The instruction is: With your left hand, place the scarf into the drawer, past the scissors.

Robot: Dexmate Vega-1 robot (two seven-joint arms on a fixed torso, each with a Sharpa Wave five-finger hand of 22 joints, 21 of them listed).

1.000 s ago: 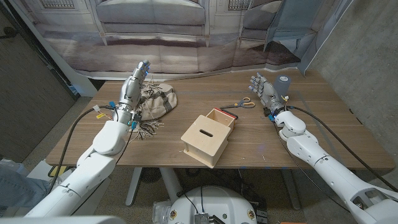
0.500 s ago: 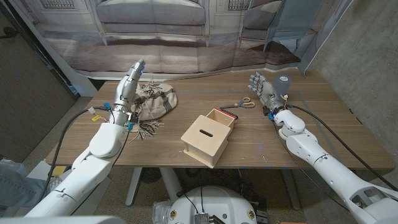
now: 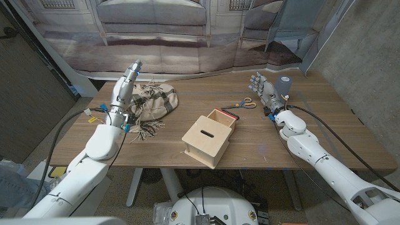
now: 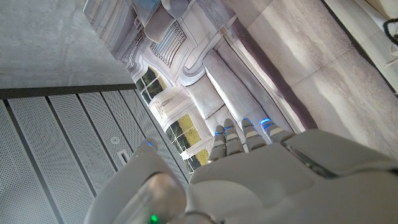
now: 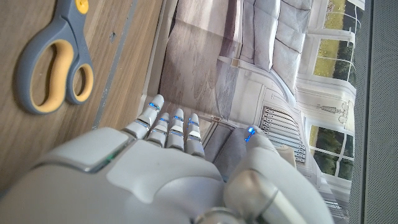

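Observation:
A beige plaid scarf with a fringe lies bunched at the table's far left. My left hand stands raised just left of it, fingers straight and together, holding nothing; its palm side shows in the left wrist view. A light wooden box with its drawer pulled out sits mid-table. Scissors with yellow and grey handles lie beyond the drawer, and their handles show in the right wrist view. My right hand is held level and empty to the right of the scissors, fingers extended.
A grey cylinder stands at the far right behind my right hand. A printed backdrop hangs behind the table. Bare wood lies to the right of the box.
My left hand has drawn back to the left, away from above the scarf. The right hand has stayed still.

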